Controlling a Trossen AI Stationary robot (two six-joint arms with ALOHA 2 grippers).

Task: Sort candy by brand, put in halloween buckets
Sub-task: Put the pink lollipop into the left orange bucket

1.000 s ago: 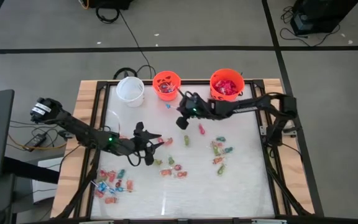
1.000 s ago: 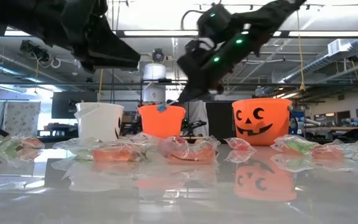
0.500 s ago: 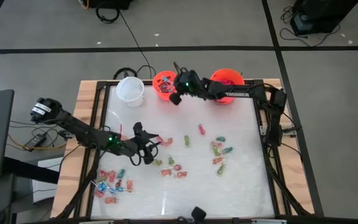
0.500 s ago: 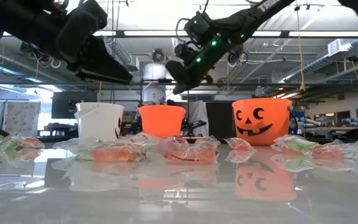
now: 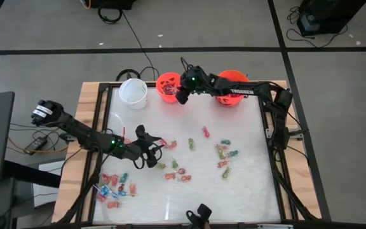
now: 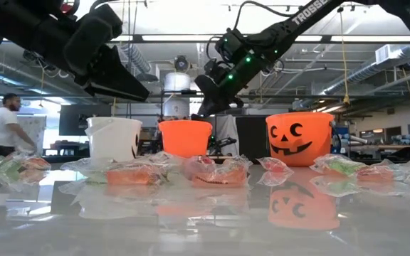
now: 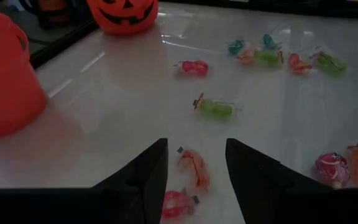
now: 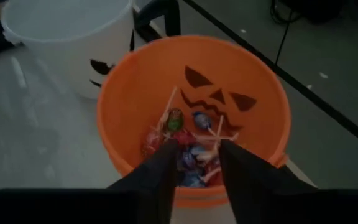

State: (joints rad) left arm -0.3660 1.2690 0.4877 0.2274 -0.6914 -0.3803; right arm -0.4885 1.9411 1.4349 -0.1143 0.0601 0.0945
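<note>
Three halloween buckets stand along the table's far edge: a white one (image 5: pixel 133 92), a small orange one (image 5: pixel 168 87) holding lollipops (image 8: pixel 191 134), and a larger orange one (image 5: pixel 234 77) with red candy. My right gripper (image 8: pixel 194 163) hangs open above the small orange bucket's near rim, with nothing between its fingers. More wrapped candy (image 5: pixel 224 154) lies scattered across the table. My left gripper (image 7: pixel 196 146) is open well above the table's left middle. Its fingers hover well above an orange wrapped piece (image 7: pixel 194 169) without touching it.
A cluster of candy (image 5: pixel 116 186) lies near the table's left front corner. A black frame (image 5: pixel 269 137) runs round the table. A dark object (image 5: pixel 199 215) stands at the near edge. A person (image 6: pixel 2 129) is in the room beyond the table.
My right gripper has risen and travelled from above the table's far middle toward the far edge, ending over the small orange bucket.
</note>
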